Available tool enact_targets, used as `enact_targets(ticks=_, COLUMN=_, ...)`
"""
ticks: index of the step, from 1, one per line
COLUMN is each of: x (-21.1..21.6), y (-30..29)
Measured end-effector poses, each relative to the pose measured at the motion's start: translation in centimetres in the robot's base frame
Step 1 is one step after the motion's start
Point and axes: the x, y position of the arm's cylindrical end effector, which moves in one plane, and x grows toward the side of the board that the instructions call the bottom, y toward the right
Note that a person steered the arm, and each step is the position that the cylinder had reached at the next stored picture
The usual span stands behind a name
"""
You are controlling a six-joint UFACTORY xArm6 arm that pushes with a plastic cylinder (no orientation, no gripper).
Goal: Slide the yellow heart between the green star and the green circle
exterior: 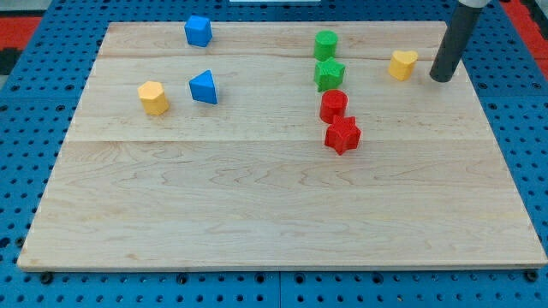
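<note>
The yellow heart [402, 64] lies near the view's top right of the wooden board [274, 214]. The green circle [325, 44] stands to its left, at the view's top. The green star [329, 74] sits just below the circle, almost touching it. My tip [441, 79] rests on the board just right of the yellow heart, a small gap apart from it.
A red circle [333, 105] and a red star [342, 134] sit in a line below the green star. A blue cube [198, 31], a blue triangle [204, 86] and a yellow hexagon [153, 97] lie at the view's upper left.
</note>
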Motion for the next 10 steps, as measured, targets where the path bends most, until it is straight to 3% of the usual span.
enact_targets(ticks=1, x=-2.2, y=-0.8)
enact_targets(ticks=3, x=-4.8, y=-10.6)
enact_targets(ticks=7, x=-5.5, y=-8.9)
enact_targets(ticks=10, x=-5.5, y=-12.6)
